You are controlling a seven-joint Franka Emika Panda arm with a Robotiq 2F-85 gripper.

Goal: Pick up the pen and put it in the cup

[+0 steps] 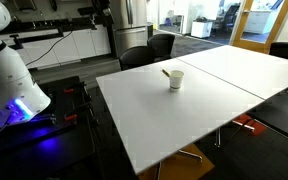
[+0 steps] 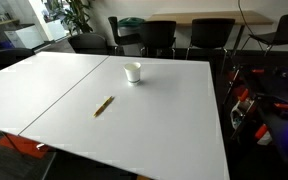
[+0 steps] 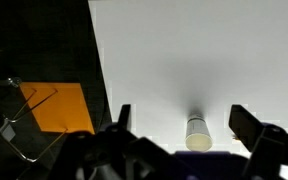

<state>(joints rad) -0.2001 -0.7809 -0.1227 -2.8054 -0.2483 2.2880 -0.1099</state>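
The claw (image 3: 181, 116) was spread wide in the wrist view: its 2 dark fingers (image 3: 121, 118) entered from the bottom edge with a broad gap between them and gripped nothing. It appeared in only one exterior view, near the top of the frame; the white arm body (image 1: 8, 72) was visible at a frame edge, well apart from the task items.

The cup (image 2: 133, 72) stood upright on the white surface (image 2: 174, 120), also marked here (image 1: 175, 80). In the wrist view, the cup (image 3: 198, 133) appeared low in the frame, within the gap between the fingers but beyond them, not in contact.

The pen (image 2: 104, 106) lay flat on the surface at a diagonal, outside the cup, with a clear strip of bare surface between the 2 items. In an exterior view, the pen (image 1: 166, 72) appeared just beside the cup rim. Only a small part of the pen could be made out in the wrist view.

Black chairs (image 2: 160, 36) stood along the far edge of the surface. An orange object (image 3: 59, 108) lay on the dark floor beside it.
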